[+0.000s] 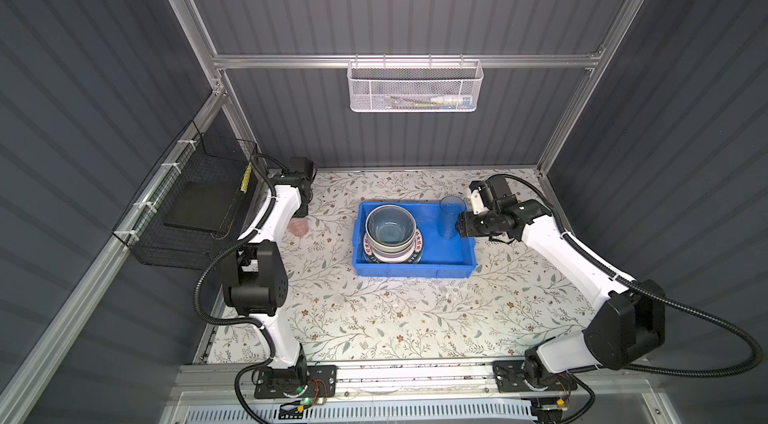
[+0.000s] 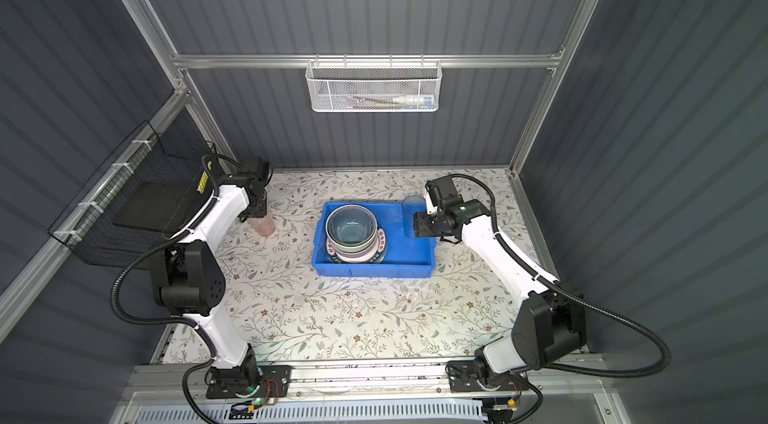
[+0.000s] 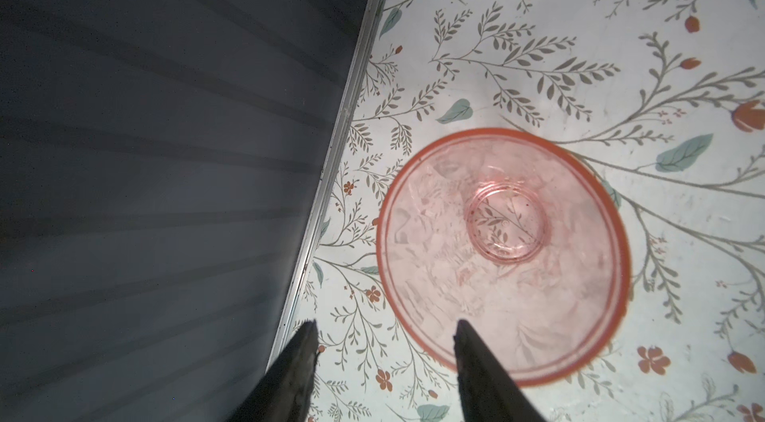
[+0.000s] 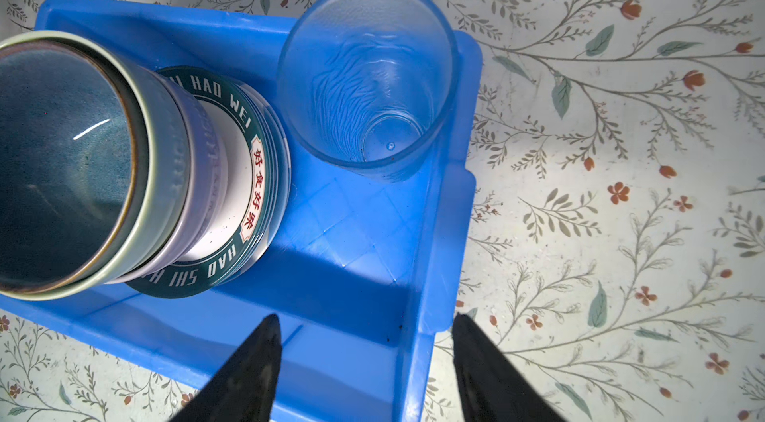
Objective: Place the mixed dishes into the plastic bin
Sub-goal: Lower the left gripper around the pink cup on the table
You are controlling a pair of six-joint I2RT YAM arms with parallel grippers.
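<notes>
Left of the plastic bin (image 1: pixel 415 271), well apart from it and close to the back wall, the pink tumbler (image 3: pixel 503 258) stands upright on the table (image 1: pixel 374 318). No other dish shows outside the bin.

Step in hand: pick-up of this tumbler. The left gripper (image 3: pixel 385 322) hangs over it with its jaws at a middling gap, straddling one side of the rim: one finger (image 3: pixel 298 358) outside the wall, the other over the mouth. No pinch is visible.

Next move, as I judge it: close on the wall, lift straight, and carry to the bin's free floor beside the blue tumbler (image 1: pixel 452 216) in the bin's far right corner. Stacked bowls and plates (image 1: pixel 390 230) fill the bin's left half. The right gripper (image 4: pixel 366 318) hovers over the bin's right end, jaws wide and empty.
</notes>
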